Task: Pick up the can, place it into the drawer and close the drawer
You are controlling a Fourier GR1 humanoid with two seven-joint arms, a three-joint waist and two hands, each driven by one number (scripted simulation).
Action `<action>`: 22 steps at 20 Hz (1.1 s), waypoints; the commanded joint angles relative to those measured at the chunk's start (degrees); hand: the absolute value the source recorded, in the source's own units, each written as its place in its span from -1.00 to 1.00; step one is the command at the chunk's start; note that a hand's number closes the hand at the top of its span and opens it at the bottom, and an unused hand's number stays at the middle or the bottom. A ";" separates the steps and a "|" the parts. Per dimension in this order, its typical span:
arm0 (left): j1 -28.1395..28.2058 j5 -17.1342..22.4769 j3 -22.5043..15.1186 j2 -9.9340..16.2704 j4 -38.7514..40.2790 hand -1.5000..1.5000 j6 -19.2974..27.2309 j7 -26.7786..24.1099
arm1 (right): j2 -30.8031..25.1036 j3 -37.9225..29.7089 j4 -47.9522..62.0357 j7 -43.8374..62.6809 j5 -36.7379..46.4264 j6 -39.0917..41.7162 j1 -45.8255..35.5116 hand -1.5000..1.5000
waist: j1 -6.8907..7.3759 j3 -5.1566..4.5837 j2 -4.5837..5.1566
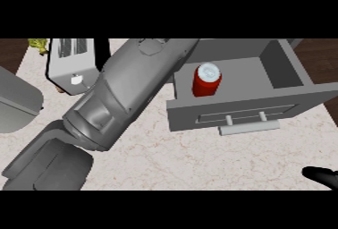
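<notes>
Your red can (207,81) standing upright inside the open drawer (290,71), left forearm stretched past it with its hand hidden, right hand (323,175) low on the counter (198,156), its fingers impossible to tell

Right robot hand (322,175) low, at edge.

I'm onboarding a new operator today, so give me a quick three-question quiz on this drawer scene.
1. True or false: the red can stands upright inside the open drawer.
2. Which step of the task is left? A) pick up the can B) place the can C) close the drawer
3. Fill in: the drawer's handle faces the view's ____ edge.

Key: 1 true. 2 C. 3 lower.
</notes>
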 commanded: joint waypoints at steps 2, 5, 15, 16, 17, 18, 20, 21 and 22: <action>-1.29 2.19 0.22 -0.01 0.99 -1.00 0.81 -1.38 | -1.95 2.03 0.84 -3.29 4.98 1.47 -0.75 -1.00 | 0.66 -0.02 0.18; 0.36 3.86 1.02 -0.01 1.29 -1.00 -0.50 -3.43 | -3.54 3.92 3.27 -5.61 8.91 1.80 -3.78 -1.00 | 1.40 -0.05 0.41; -2.02 7.66 1.58 -0.01 0.68 -1.00 1.13 -4.65 | -9.30 11.74 13.47 -13.23 28.77 1.05 -8.55 -1.00 | 3.01 -0.05 0.27; -0.32 8.71 1.30 -0.01 0.29 -1.00 0.47 -5.31 | -9.41 12.94 15.80 -13.75 29.49 0.81 -11.50 -1.00 | 2.83 -0.04 0.48; -1.85 8.27 1.64 -0.01 1.20 -1.00 2.25 -5.30 | -8.99 14.86 15.54 -12.47 32.05 0.22 -11.68 -1.00 | 3.26 -0.08 0.14; -0.28 7.58 1.36 -0.01 1.58 -1.00 0.56 -7.01 | -8.89 15.40 17.65 -13.39 33.67 -0.38 -11.25 -1.00 | 3.89 -0.10 -0.01; -2.40 7.02 1.13 -0.01 2.93 -1.00 0.93 -5.68 | -9.26 17.34 21.64 -13.09 37.05 -0.89 -14.81 -1.00 | 4.40 -0.10 -0.02; -0.85 7.12 0.58 -0.01 2.03 -1.00 0.65 -6.75 | -8.53 19.14 22.69 -12.88 39.05 -1.47 -14.97 -1.00 | 4.45 -0.12 -0.27; -1.99 7.07 0.50 -0.01 2.68 -1.00 1.44 -5.44 | -7.78 20.09 25.36 -16.59 40.80 -3.70 -14.38 -1.00 | 4.45 -0.07 -0.24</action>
